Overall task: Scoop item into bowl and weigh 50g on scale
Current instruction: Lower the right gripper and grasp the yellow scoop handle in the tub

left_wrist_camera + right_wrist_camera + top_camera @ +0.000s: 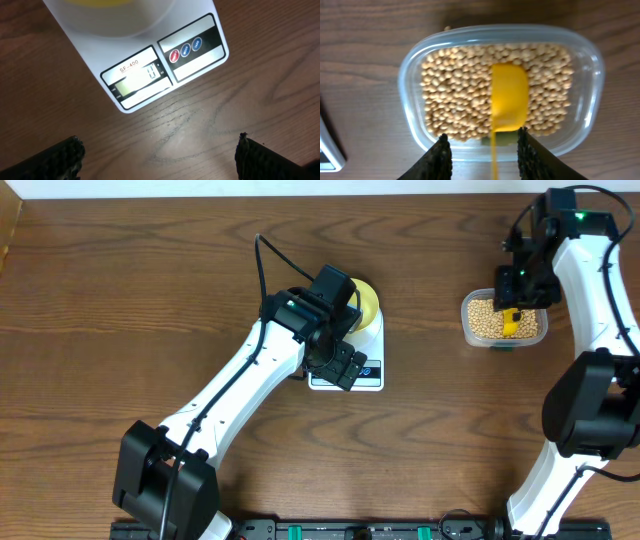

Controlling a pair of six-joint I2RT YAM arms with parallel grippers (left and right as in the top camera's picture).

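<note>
Hovering over the brown worktop [260, 100], the left end effector [160, 150] has its fingers spread wide with nothing between them. Just ahead of it sits the white scale [150, 50], whose panel reads "SF-400" above a grey display [137, 82] with digits too faint to read, red and blue buttons [185, 50] beside it, and farther ahead the pale yellow bowl [368, 300] rests on its platform. Directly beneath the right end effector [484, 141] lies a clear tub [590, 100] full of tan beans [455, 95], with a yellow scoop [509, 97] resting on them, its thin handle running back between the half-parted fingers, which do not touch it.
</note>
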